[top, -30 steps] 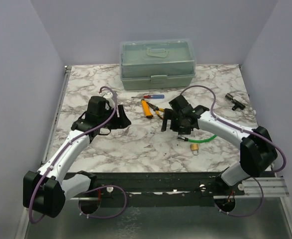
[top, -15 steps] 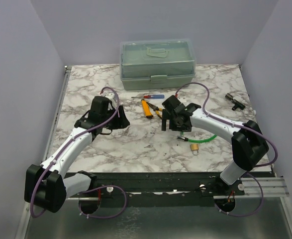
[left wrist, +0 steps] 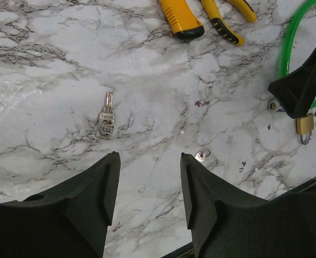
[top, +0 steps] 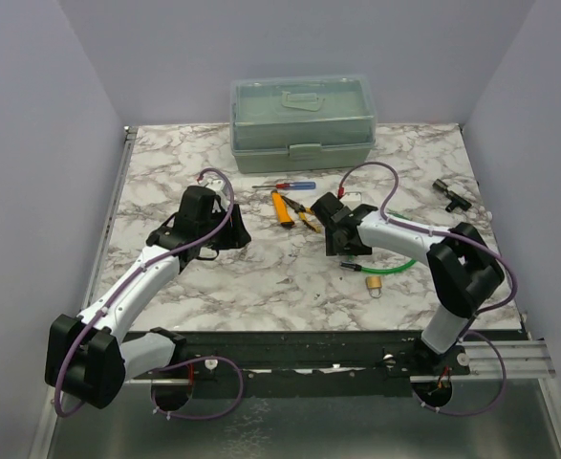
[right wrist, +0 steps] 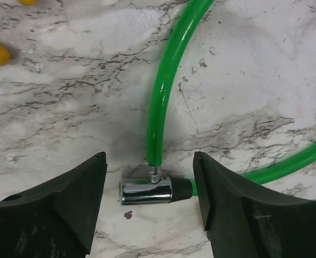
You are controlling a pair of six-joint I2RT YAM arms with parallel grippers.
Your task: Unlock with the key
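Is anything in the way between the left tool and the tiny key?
No, nothing that I can see. The key lies flat on the bare marble table, just ahead of the left tool, whose jaws stand apart and empty. The yellow pliers lie farther off, beyond the key.

From where I stand I count one key (left wrist: 106, 121), one brass padlock (left wrist: 304, 124) and one green cable (right wrist: 171, 70) on the one table (top: 261, 287). There's one lidded plastic box (top: 302, 122), one screwdriver (top: 285, 185), one small black part (top: 449, 194), and three yellow handles (left wrist: 179, 21), though I can't tell how many implements they make up. Two arms: a left arm (top: 137, 282) and a right arm (top: 409, 234).
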